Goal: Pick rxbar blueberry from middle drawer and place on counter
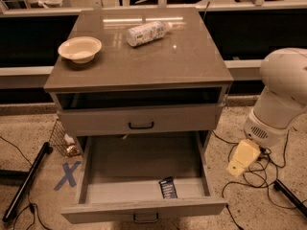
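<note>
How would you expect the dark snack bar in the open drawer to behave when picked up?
The rxbar blueberry lies flat and thin, so it is probably light and awkward to pinch. Its wrapper may be slippery. The claw hangs beside the middle drawer.

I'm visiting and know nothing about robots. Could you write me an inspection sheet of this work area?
Surface: counter, glossy.
Job's things: rxbar blueberry lies flat in the open middle drawer, near its front, right of centre.
Clutter: bowl and white bottle, the bottle on its side, both on the counter.
Grippers: pincer hangs low, right of the drawer, apart from it.
Cables: cables loop on the floor under the pincer.
Surroundings: blue tape X and wire basket on the floor, left of the cabinet.
</note>
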`<state>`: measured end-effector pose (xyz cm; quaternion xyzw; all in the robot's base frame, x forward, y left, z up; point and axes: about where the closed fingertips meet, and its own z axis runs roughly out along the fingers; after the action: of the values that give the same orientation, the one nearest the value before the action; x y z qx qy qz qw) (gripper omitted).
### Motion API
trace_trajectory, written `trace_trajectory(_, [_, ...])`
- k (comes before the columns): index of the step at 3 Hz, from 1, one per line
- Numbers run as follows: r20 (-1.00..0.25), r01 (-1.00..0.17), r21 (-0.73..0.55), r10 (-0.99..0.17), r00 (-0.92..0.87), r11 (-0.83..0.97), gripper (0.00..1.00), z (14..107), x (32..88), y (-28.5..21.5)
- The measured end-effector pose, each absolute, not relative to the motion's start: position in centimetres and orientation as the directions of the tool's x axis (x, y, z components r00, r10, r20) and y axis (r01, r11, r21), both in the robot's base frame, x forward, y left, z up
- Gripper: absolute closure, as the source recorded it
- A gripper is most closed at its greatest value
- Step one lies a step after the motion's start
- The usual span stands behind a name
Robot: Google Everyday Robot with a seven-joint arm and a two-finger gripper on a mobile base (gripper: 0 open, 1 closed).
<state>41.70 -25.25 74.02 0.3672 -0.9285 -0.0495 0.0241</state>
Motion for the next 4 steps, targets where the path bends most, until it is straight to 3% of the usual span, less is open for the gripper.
trace_trajectory(1, [0.017, -0.592, 0.208, -0.608, -0.794, 0.779, 0.0, 72.6, 42.8, -25.5])
trace_trajectory(2, [0.02, -0.411, 0.285, -0.434, -0.901, 0.866, 0.0, 70.3, 42.7, -23.5])
trace_trajectory(3, [-0.054, -0.256, 0.288, -0.251, -0.966, 0.923, 0.0, 69.8, 41.6, -20.9])
trace_trajectory(4, [-0.125, -0.209, 0.276, -0.181, -0.976, 0.938, 0.0, 69.9, 43.1, -20.3])
